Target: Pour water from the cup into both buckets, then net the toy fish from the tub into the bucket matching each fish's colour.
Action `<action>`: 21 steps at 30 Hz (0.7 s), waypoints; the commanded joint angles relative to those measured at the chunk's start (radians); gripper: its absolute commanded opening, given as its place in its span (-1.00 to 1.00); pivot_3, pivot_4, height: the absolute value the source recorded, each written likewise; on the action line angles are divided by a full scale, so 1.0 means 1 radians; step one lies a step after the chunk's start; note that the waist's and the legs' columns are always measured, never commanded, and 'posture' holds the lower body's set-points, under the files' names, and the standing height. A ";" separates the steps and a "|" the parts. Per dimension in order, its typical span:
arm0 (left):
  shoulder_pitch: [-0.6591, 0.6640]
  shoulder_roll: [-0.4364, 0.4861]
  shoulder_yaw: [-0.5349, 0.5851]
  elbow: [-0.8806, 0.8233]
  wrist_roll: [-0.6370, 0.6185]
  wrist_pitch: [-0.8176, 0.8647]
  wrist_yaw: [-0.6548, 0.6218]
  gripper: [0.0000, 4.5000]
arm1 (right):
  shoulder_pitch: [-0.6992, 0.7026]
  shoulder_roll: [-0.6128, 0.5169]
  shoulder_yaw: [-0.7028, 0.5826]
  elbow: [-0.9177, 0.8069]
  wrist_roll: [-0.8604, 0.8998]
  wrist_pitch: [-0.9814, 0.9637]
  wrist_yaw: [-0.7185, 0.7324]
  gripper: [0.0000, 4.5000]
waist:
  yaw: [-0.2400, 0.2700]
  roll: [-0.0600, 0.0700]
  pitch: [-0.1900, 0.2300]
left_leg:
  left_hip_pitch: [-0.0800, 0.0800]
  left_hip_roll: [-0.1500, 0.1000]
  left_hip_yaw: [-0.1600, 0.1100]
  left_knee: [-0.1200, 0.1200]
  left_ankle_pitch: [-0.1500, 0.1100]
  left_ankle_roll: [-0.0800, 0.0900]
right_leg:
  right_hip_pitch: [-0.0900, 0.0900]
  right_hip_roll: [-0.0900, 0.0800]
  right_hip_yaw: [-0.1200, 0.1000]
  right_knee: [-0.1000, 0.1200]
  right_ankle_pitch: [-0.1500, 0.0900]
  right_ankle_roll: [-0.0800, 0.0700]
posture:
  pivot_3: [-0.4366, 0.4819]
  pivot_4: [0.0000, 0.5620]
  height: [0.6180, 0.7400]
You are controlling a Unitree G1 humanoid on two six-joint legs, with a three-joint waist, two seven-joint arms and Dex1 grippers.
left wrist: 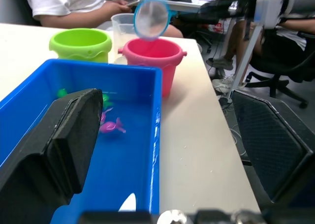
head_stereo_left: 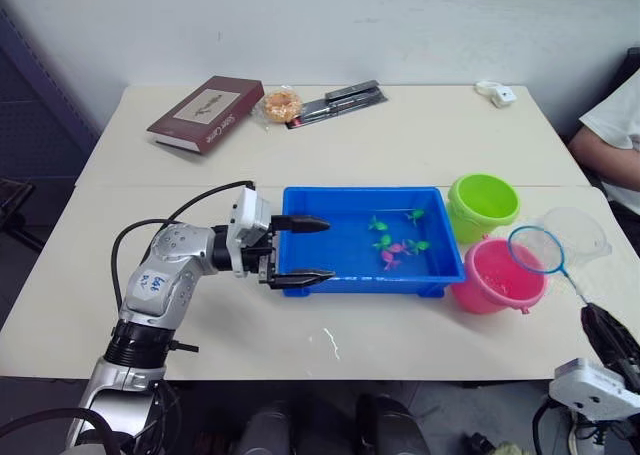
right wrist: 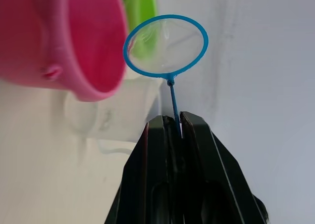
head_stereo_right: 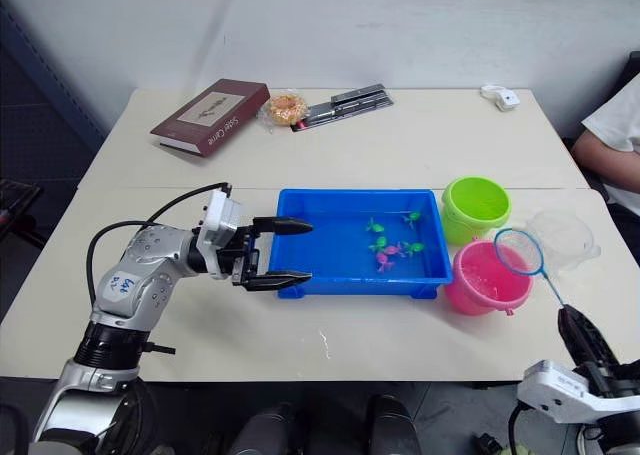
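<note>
The net (head_stereo_left: 535,250) hangs at the frame's right, hoop over the pink bucket (head_stereo_left: 493,276), stick clamped in the right end effector (right wrist: 172,130). Fish (head_stereo_left: 398,243) lie at the right in the blue tub (head_stereo_left: 300,197); left end effector (head_stereo_left: 310,249) gapes wide, high above the tub's left wall.

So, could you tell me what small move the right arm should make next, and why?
Probably swing the net left and lower it into the blue tub. The right gripper is shut on its handle, the hoop hangs empty over the pink bucket, and the green and pink toy fish float in the tub.
</note>
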 commanded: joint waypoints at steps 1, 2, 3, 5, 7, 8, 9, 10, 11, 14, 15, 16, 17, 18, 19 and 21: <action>-0.004 0.036 0.045 0.026 0.009 -0.054 -0.019 0.98 | 0.006 -0.056 -0.067 -0.086 0.224 0.032 0.101 -1.00 | -0.001 0.000 0.000 | 0.000 0.000 0.000 0.000 0.000 0.000 | 0.000 0.000 0.000 0.000 0.000 0.000 | -0.05 -0.47 1.00; -0.004 0.045 0.054 0.041 0.012 -0.067 -0.024 0.98 | 0.006 -0.077 -0.074 -0.104 0.292 0.046 0.142 -1.00 | -0.001 0.000 0.000 | 0.001 0.000 0.000 0.000 0.000 0.000 | 0.000 0.000 0.001 0.000 0.000 0.000 | -0.05 -0.47 1.00; -0.002 0.057 0.067 0.065 0.015 -0.087 -0.031 0.98 | 0.002 -0.117 -0.066 -0.134 0.421 0.110 0.217 -1.00 | -0.001 0.000 0.000 | 0.001 0.000 0.001 0.000 0.000 0.000 | 0.000 0.000 0.001 0.000 0.000 0.000 | -0.05 -0.47 1.00; 0.001 0.071 0.084 0.094 0.018 -0.114 -0.037 0.98 | -0.017 -0.170 -0.060 -0.177 0.609 0.235 0.313 -1.00 | -0.003 0.000 0.000 | 0.002 0.001 0.001 0.000 0.000 0.000 | 0.001 0.000 0.002 0.000 0.000 0.000 | -0.05 -0.47 1.00; 0.014 0.075 0.099 0.103 0.016 -0.123 -0.032 0.98 | -0.042 -0.226 -0.061 -0.215 0.760 0.367 0.382 -1.00 | -0.002 0.000 0.000 | 0.003 0.001 0.001 0.000 -0.001 0.001 | 0.002 0.000 0.001 0.001 0.000 0.000 | -0.05 -0.47 1.00; 0.019 0.075 0.104 0.102 0.014 -0.125 -0.029 0.98 | -0.053 -0.242 -0.068 -0.227 0.799 0.411 0.404 -1.00 | -0.001 0.000 0.000 | 0.003 0.001 0.001 0.000 -0.001 0.001 | 0.002 0.000 0.001 0.000 0.000 0.000 | -0.05 -0.47 1.00; 0.032 0.077 0.113 0.100 0.013 -0.124 -0.021 0.98 | -0.079 -0.274 -0.059 -0.245 0.834 0.475 0.422 -1.00 | 0.001 0.000 0.000 | 0.003 0.001 0.001 0.000 -0.001 0.002 | 0.002 0.000 0.001 0.001 0.000 0.000 | -0.05 -0.47 1.00; 0.044 0.075 0.123 0.094 0.007 -0.133 -0.021 0.98 | -0.097 -0.301 -0.049 -0.262 0.867 0.536 0.439 -1.00 | 0.002 0.000 0.000 | 0.003 0.001 0.001 0.000 -0.001 0.002 | 0.002 0.000 0.001 0.000 0.000 0.000 | -0.05 -0.47 1.00; 0.055 0.073 0.130 0.085 0.003 -0.137 -0.020 0.98 | -0.108 -0.317 -0.047 -0.275 0.893 0.582 0.456 -1.00 | 0.004 0.000 0.000 | 0.003 0.000 0.001 0.000 -0.001 0.002 | 0.002 -0.001 0.001 0.000 0.000 0.000 | -0.05 -0.47 1.00; 0.092 0.083 0.151 0.040 -0.011 -0.107 0.004 0.98 | -0.164 -0.387 -0.009 -0.325 0.943 0.747 0.477 -1.00 | 0.004 -0.001 0.000 | 0.002 0.000 0.001 0.000 -0.001 0.003 | 0.002 -0.001 0.001 0.000 0.000 0.000 | -0.05 -0.47 1.00; 0.101 0.084 0.157 0.028 -0.015 -0.099 0.013 0.98 | -0.183 -0.408 0.004 -0.336 0.946 0.796 0.479 -1.00 | 0.005 -0.001 0.000 | 0.002 0.000 0.001 0.000 -0.001 0.003 | 0.002 -0.001 0.001 0.000 0.000 0.000 | -0.05 -0.47 1.00; 0.109 0.083 0.164 0.017 -0.019 -0.094 0.023 0.98 | -0.204 -0.430 0.018 -0.342 0.937 0.835 0.479 -1.00 | 0.005 -0.001 0.000 | 0.002 0.000 0.001 0.000 -0.001 0.003 | 0.002 -0.001 0.001 0.000 0.000 0.000 | -0.05 -0.47 1.00; 0.119 0.080 0.172 0.000 -0.023 -0.086 0.040 0.98 | -0.233 -0.462 0.042 -0.345 0.946 0.887 0.485 -1.00 | 0.004 -0.001 0.000 | 0.002 0.000 0.001 0.000 -0.001 0.003 | 0.002 -0.001 0.001 0.000 0.000 0.000 | -0.05 -0.47 1.00; 0.128 0.078 0.180 -0.014 -0.027 -0.079 0.054 0.98 | -0.269 -0.495 0.075 -0.344 0.943 0.939 0.479 -1.00 | 0.003 -0.001 0.000 | 0.002 0.000 0.001 0.000 -0.001 0.003 | 0.002 -0.001 0.001 0.000 0.000 0.000 | -0.05 -0.47 1.00; 0.137 0.078 0.184 -0.028 -0.029 -0.070 0.066 0.98 | -0.321 -0.523 0.117 -0.334 0.949 0.973 0.474 -1.00 | 0.002 -0.001 0.000 | 0.002 0.000 0.001 0.000 -0.001 0.003 | 0.002 -0.002 0.002 0.000 0.000 0.000 | -0.05 -0.47 1.00; 0.149 0.080 0.187 -0.046 -0.027 -0.056 0.084 0.98 | -0.416 -0.555 0.191 -0.320 0.964 1.056 0.456 -1.00 | 0.000 -0.001 0.000 | 0.003 0.000 0.001 0.000 -0.001 0.003 | 0.002 -0.002 0.002 0.000 0.000 0.000 | -0.05 -0.47 1.00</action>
